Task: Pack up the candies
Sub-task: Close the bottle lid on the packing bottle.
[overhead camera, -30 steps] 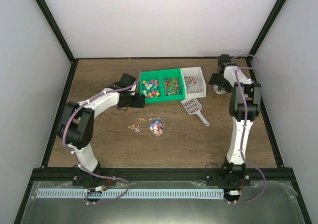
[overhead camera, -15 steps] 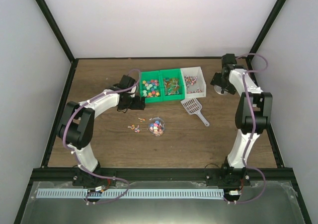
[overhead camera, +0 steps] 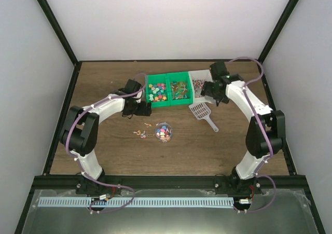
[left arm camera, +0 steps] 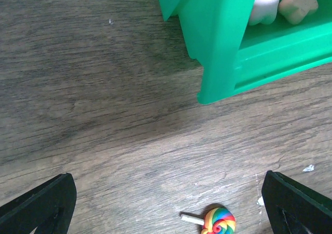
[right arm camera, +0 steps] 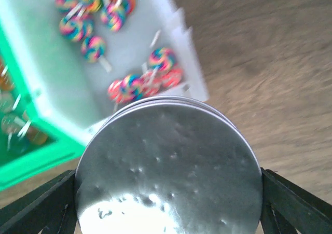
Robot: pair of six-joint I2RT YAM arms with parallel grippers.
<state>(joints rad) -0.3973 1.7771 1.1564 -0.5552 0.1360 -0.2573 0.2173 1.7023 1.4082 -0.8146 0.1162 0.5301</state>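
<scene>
Small bright candies fill a clear round container [overhead camera: 164, 132] at mid-table, and a few tiny lollipops [overhead camera: 141, 133] lie loose to its left. My left gripper [overhead camera: 136, 107] is open and empty, low over the wood beside the left green bin [overhead camera: 158, 91]. In the left wrist view, one rainbow lollipop [left arm camera: 219, 221] lies between its fingers [left arm camera: 41, 203]. My right gripper [overhead camera: 212, 92] is shut on a round silver lid [right arm camera: 168, 166] above the front edge of the white bin [right arm camera: 62, 83], which holds lollipops.
A grey scoop [overhead camera: 202, 113] lies on the table in front of the white bin [overhead camera: 202, 82]. A second green bin [overhead camera: 180, 88] with candies stands between the other two. The left green bin's corner [left arm camera: 223, 63] is close ahead of my left gripper.
My right arm has swung left from the table's far right, carrying the silver lid to the white bin's front. My left arm has barely moved.
</scene>
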